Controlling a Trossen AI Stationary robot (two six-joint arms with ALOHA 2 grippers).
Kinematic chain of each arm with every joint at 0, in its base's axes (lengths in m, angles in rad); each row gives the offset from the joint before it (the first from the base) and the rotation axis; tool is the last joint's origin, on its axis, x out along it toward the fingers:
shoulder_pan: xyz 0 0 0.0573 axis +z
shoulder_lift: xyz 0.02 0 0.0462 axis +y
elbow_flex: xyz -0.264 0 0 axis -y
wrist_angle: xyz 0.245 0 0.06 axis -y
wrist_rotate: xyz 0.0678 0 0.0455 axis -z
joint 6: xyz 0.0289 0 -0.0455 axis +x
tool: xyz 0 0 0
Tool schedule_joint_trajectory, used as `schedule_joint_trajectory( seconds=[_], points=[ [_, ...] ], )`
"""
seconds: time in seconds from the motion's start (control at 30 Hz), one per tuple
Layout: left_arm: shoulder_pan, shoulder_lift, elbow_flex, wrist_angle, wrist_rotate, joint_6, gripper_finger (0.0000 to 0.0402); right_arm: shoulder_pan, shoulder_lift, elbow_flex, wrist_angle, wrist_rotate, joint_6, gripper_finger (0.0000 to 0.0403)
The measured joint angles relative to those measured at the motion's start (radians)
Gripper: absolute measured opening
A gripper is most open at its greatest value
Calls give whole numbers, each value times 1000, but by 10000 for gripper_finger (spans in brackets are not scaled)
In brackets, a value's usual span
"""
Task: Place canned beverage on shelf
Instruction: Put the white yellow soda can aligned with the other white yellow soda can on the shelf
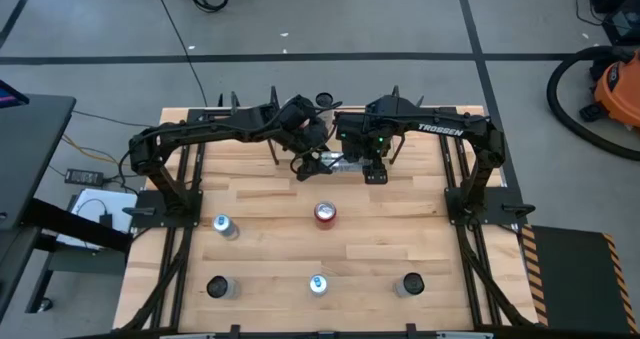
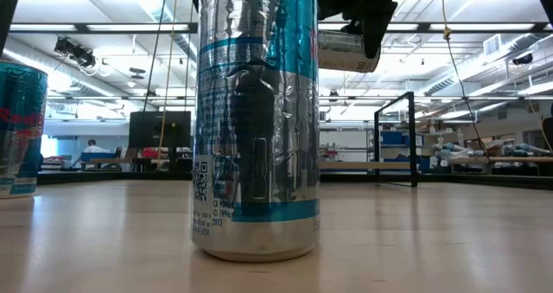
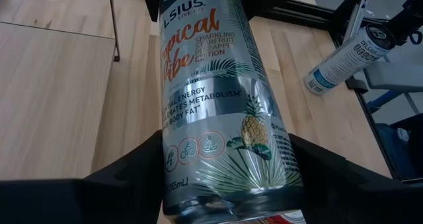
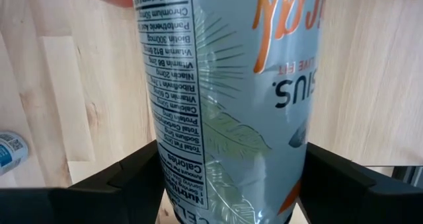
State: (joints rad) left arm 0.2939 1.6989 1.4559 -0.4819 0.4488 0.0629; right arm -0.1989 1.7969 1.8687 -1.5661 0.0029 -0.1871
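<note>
Your left gripper (image 3: 225,184) and right gripper (image 4: 231,178) meet over the far middle of the table (image 1: 260,194), each with its fingers closed around one end of the same silver Celsius can (image 1: 338,163), which hangs sideways between them above the boards; that reads as a hand-over to reorient it before shelving. The shelf (image 2: 396,137) stands right by your grippers at the far edge with thin black rods you must clear. Five other cans stay nearer you: a red-topped can (image 1: 325,213) just below the grippers, another silver-and-blue can (image 1: 318,284), and three more.
</note>
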Motion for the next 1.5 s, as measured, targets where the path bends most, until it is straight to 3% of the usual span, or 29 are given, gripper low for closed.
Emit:
schedule_joint_trajectory(
  seconds=[0.53,1.5],
  points=[
    [6,-27,-1,2,2,9,265,0,-81,1,32,44,7,297],
    [5,-25,-3,-50,19,3,258,-1,-88,30,158,85,-38,298]
  ],
)
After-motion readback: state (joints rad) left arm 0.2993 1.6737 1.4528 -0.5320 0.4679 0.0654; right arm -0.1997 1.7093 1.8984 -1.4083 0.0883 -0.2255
